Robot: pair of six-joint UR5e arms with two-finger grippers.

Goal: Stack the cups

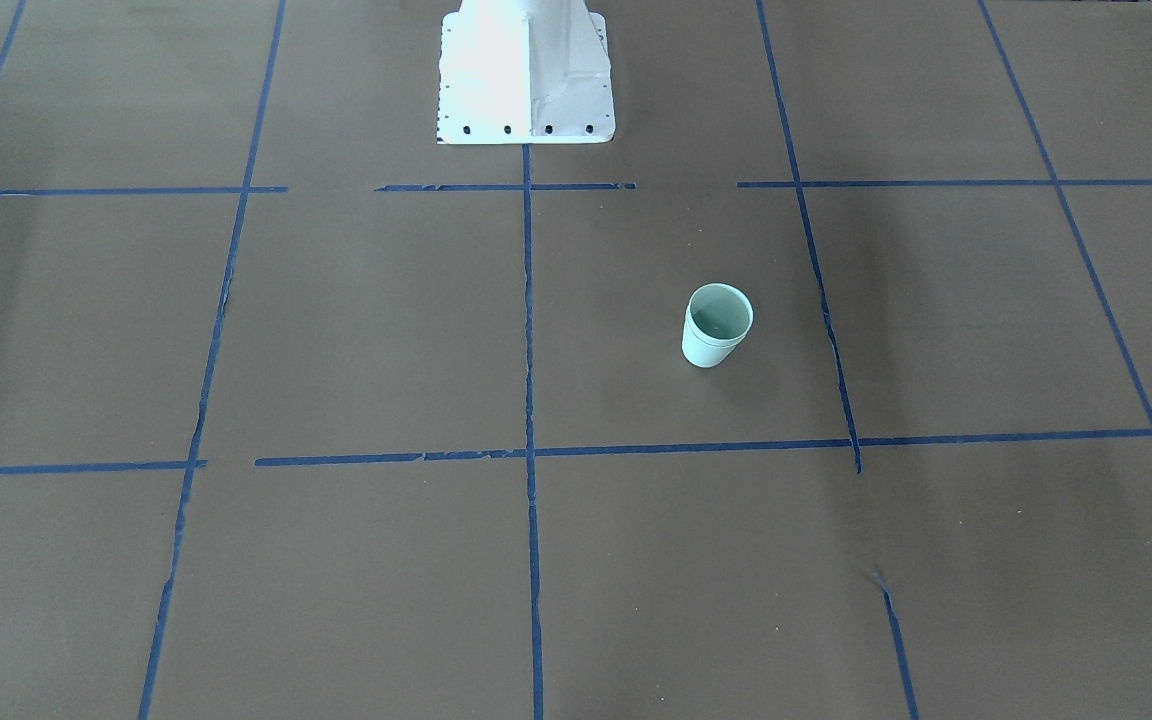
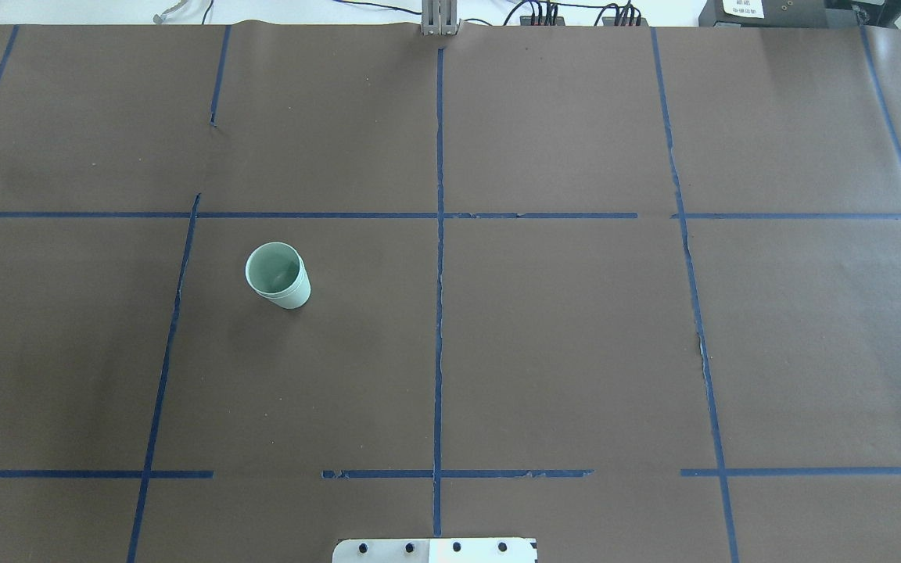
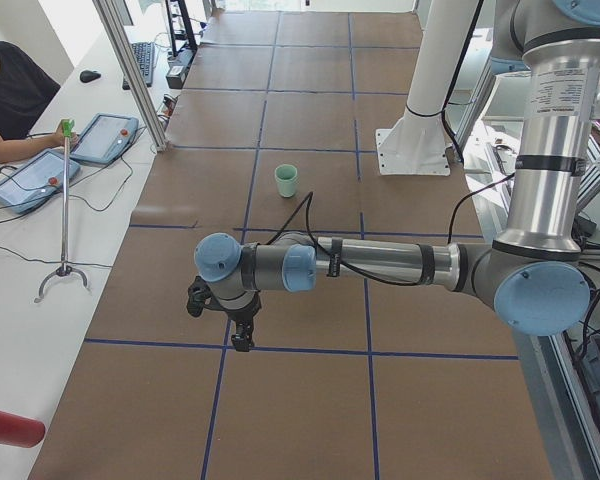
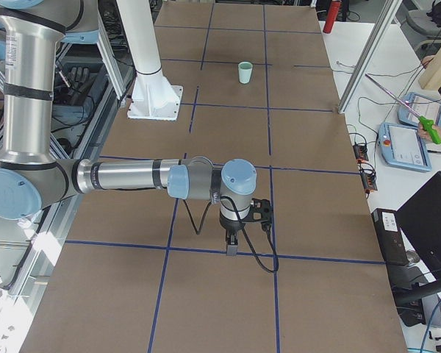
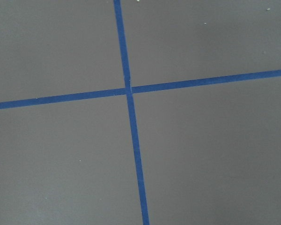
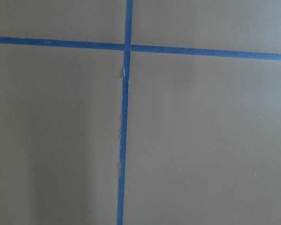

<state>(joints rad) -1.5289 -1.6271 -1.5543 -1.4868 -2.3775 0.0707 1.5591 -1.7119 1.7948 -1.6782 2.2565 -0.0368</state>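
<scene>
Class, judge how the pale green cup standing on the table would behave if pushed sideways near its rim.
The cup stands upright on its narrower base, so a high push would probably tip it. Once down, its tapered wall would likely roll it in a curve. It looks thin-walled, so it is probably light. Its smooth wall may be slippery.

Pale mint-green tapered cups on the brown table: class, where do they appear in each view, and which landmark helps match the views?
Front-facing: nested mint-green cups, right of centre.
Overhead: cups left of centre.
Exterior left: cups upper middle.
Exterior right: cups near top, middle.
Wrist views: not shown.
Landmark: white robot base, in all four exterior views.
</scene>
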